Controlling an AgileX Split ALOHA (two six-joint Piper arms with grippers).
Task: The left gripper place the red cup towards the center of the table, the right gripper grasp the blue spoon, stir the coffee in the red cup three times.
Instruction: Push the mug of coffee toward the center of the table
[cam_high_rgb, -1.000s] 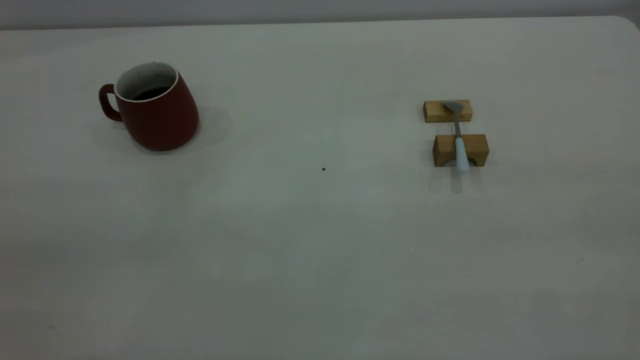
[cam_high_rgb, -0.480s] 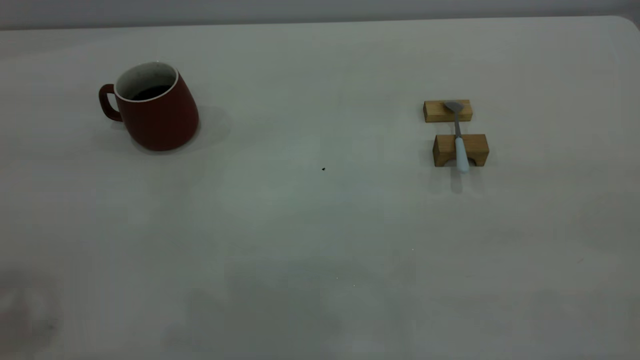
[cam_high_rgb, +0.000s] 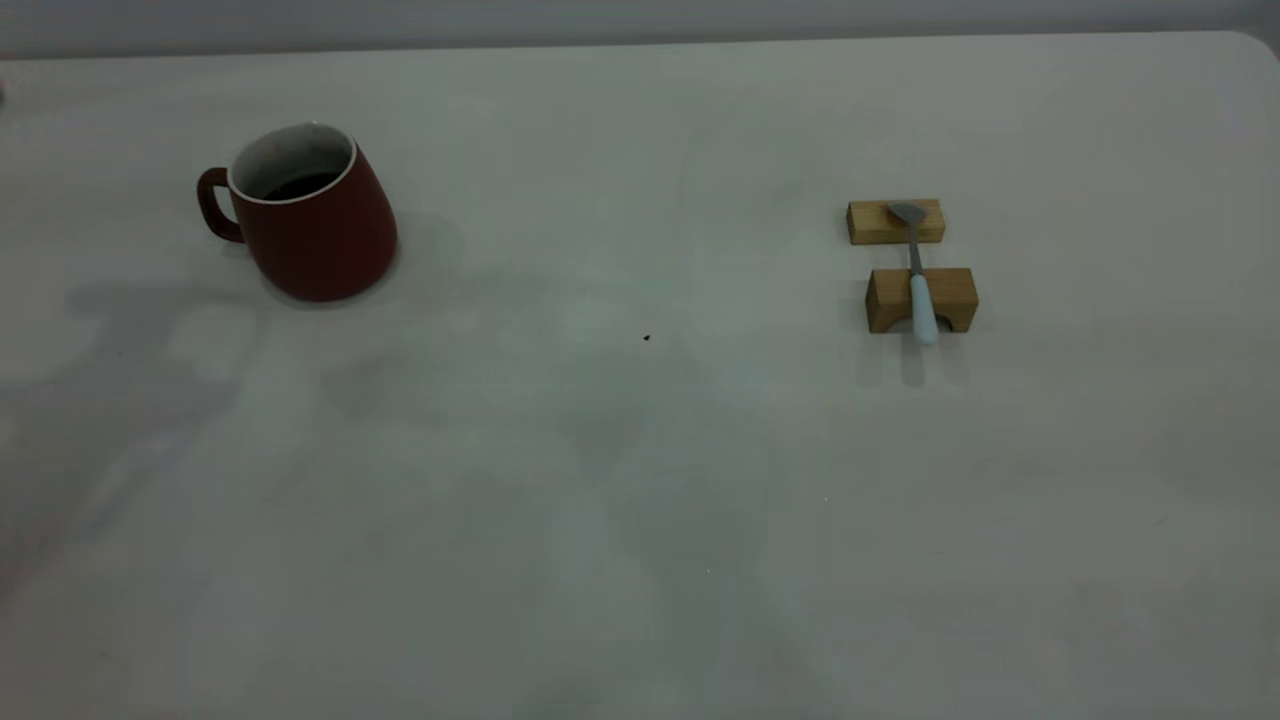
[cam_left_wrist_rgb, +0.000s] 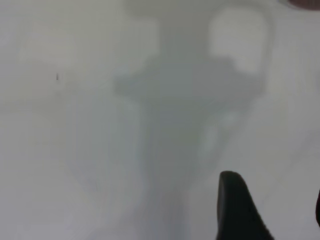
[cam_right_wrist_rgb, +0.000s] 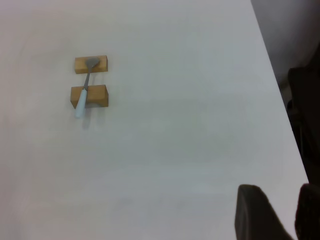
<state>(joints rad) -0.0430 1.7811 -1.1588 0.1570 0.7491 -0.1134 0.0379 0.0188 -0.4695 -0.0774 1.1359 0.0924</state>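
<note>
The red cup (cam_high_rgb: 315, 225) stands at the far left of the table (cam_high_rgb: 640, 480), handle pointing left, with dark coffee (cam_high_rgb: 300, 185) inside. Over on the right, the blue spoon (cam_high_rgb: 918, 285) lies across two wooden blocks, handle toward the near side. It also shows in the right wrist view as the spoon (cam_right_wrist_rgb: 83, 95), far from my right gripper (cam_right_wrist_rgb: 277, 192), which is near the table's edge. Neither gripper appears in the exterior view. My left gripper (cam_left_wrist_rgb: 275, 187) hangs open over bare tabletop with nothing between its fingers. A red sliver of the cup (cam_left_wrist_rgb: 306, 3) sits at that view's edge.
Two wooden blocks hold the spoon off the table, a flat one (cam_high_rgb: 872, 222) farther back and an arched one (cam_high_rgb: 955, 298) nearer. A tiny dark speck (cam_high_rgb: 647, 338) marks the middle of the table. Arm shadows lie across the near left of the tabletop.
Arm shadows have spread across the near and left parts of the table. The cup, spoon and blocks have not moved.
</note>
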